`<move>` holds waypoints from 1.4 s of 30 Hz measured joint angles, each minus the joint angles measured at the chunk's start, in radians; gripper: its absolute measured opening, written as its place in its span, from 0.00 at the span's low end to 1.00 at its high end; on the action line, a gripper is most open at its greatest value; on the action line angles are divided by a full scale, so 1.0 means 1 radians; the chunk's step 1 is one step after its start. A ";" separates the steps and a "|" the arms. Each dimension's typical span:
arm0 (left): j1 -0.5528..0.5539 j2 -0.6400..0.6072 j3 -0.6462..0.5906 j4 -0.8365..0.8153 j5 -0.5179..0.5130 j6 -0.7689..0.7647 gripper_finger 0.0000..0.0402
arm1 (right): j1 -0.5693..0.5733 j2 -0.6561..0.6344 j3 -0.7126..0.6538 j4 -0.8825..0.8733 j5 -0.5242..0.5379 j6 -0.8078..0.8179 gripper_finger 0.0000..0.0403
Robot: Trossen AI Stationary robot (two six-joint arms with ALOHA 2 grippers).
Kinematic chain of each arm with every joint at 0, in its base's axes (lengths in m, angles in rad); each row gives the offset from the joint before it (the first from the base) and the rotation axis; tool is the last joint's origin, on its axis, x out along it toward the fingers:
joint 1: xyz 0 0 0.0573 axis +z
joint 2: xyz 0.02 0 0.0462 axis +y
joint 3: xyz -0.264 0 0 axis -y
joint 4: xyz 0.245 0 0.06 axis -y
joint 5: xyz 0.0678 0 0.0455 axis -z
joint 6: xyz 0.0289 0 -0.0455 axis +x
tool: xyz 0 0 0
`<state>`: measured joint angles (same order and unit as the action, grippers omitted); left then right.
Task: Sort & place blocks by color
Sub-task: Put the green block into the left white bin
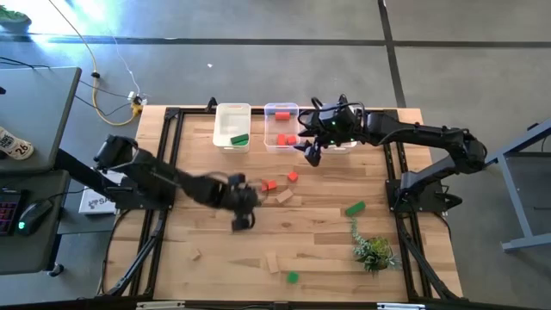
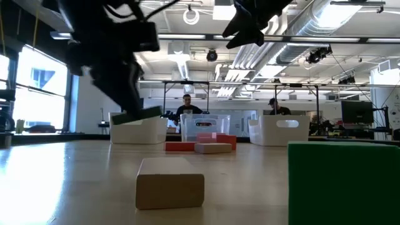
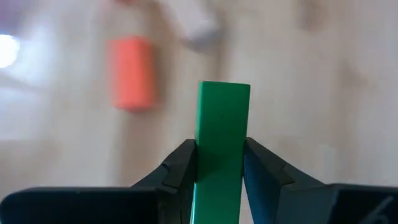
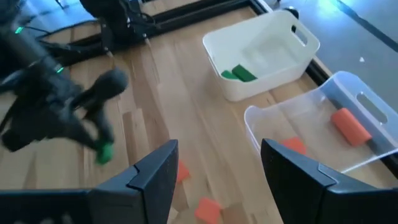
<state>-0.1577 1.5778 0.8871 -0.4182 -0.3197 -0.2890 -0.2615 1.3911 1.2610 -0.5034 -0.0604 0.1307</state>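
Left gripper [image 1: 243, 217] at frame centre-left, arm stretched low across table, clenched on green block [image 3: 221, 143]. Right gripper [image 1: 312, 153] released, empty, hovering beside clear bin [image 1: 281, 110], upper centre.

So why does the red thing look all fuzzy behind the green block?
In the left wrist view the green block, held in the left gripper, is sharp, while the red block behind is blurred; in the low view the near green block looms soft.

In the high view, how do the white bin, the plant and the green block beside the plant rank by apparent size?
1. White bin, largest.
2. Plant.
3. Green block, smallest.
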 joint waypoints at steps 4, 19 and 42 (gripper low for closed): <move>0.137 -0.047 0.000 -0.002 -0.059 0.084 0.22 | 0.004 0.001 0.000 -0.017 0.000 0.005 0.54; 0.558 -0.120 0.000 -0.006 -0.134 0.185 0.22 | 0.107 0.003 0.000 -0.032 -0.001 0.188 0.54; 0.838 -0.120 0.000 -0.005 0.137 0.109 0.25 | 0.262 0.118 0.000 -0.042 0.195 0.218 0.54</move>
<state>0.6804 1.4578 0.8871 -0.4234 -0.1826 -0.1804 0.0009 1.5088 1.2610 -0.5451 0.1344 0.3487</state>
